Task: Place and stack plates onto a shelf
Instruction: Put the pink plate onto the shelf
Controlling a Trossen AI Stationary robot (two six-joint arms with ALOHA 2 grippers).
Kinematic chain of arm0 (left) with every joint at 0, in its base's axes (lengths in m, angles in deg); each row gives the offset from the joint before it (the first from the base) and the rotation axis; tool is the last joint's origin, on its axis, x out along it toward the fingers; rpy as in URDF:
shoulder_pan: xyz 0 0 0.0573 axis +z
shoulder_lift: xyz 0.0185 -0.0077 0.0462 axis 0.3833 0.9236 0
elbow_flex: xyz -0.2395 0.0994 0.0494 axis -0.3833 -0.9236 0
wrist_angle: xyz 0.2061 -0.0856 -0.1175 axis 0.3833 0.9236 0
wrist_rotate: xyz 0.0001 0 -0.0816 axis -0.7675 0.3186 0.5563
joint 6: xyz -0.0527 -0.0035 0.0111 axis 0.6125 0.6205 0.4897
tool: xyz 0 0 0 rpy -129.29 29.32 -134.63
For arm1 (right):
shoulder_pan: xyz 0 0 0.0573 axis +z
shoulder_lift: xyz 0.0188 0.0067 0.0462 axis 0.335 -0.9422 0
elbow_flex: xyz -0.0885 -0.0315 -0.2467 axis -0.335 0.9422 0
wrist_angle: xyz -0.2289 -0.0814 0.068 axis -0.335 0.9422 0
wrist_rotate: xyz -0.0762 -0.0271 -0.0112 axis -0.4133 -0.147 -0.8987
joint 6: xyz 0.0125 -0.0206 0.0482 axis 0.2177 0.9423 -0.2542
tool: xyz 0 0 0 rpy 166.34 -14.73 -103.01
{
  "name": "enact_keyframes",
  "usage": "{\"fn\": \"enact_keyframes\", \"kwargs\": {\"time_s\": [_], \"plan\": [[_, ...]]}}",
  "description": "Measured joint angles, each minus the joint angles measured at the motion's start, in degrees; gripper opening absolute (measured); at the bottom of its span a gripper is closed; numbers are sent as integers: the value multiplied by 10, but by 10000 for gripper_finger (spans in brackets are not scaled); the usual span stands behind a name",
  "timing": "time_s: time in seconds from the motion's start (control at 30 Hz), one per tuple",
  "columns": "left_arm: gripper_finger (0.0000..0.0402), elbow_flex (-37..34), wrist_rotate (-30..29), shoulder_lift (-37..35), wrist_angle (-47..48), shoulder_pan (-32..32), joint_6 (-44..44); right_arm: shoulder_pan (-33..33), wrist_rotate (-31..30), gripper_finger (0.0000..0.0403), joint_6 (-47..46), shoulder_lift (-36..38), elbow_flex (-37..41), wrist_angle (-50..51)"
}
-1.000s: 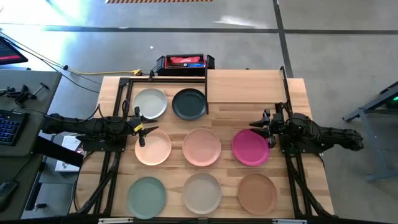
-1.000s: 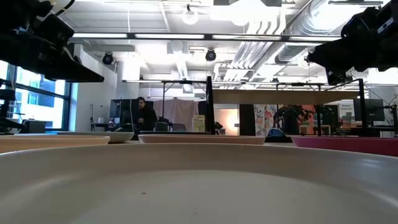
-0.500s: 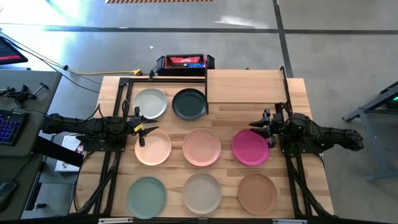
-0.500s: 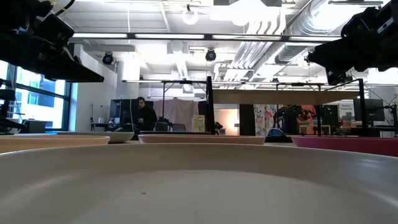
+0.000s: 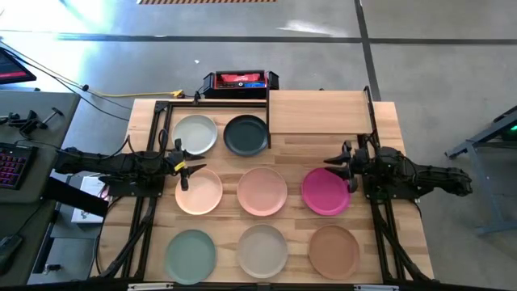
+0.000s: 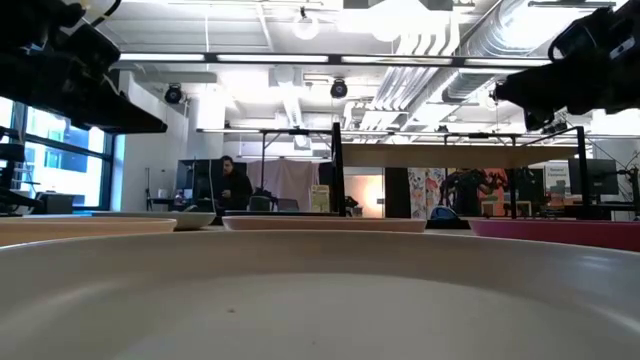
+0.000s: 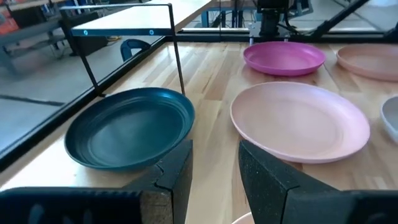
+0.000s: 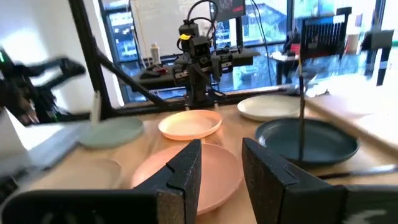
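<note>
Eight plates lie flat on the plank table. White-grey (image 5: 196, 134) and charcoal (image 5: 245, 135) are at the far left. Peach (image 5: 199, 191), pink (image 5: 262, 191) and magenta (image 5: 326, 191) form the middle row. Sage green (image 5: 191, 255), beige-grey (image 5: 262, 250) and tan brown (image 5: 334, 250) form the near row. The shelf (image 5: 317, 111), bare, stands at the far right on thin black posts. My left gripper (image 5: 187, 170) hovers open over the peach plate's far rim, with nothing between its fingers (image 7: 214, 180). My right gripper (image 5: 343, 166) hovers open over the magenta plate's far right rim, equally empty (image 8: 221, 171).
A black-and-red box (image 5: 240, 81) sits just past the table's far edge. A black frame (image 5: 161, 121) borders the white-grey and charcoal plates. A desk with a keyboard (image 5: 12, 166) stands left of the table. A person (image 6: 232, 188) stands far off in the room.
My right gripper has rolled slightly about its own pointing line while staying in place. No plate has moved.
</note>
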Motion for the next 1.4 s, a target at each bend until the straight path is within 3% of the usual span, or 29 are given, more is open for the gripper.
{"fn": "enact_keyframes", "kwargs": {"time_s": [0.33, 0.57, 0.8, 1.0, 1.1, 1.23, 1.4], "plan": [[117, 0, 0, 0, -12, 0, 47, 0, -1, 98, 16, 0, 0, 0], [117, 0, -3, 0, -111, 0, 42, 0, -3, 98, 15, 0, 0, 0], [117, 0, -47, 0, -214, 0, 39, 0, -13, 98, 13, 0, 0, 0], [117, 0, -100, 0, -294, 0, 70, 0, -36, 98, -111, 0, 0, -3], [117, 0, -126, 0, -327, 0, 71, 0, -43, 98, -125, 0, 0, -4], [117, 0, -132, 0, -340, 0, 71, 0, -44, 98, -138, 0, 0, -24], [117, 0, -154, 0, -342, 0, 92, 0, -81, 98, -244, 0, 0, -74]]}}
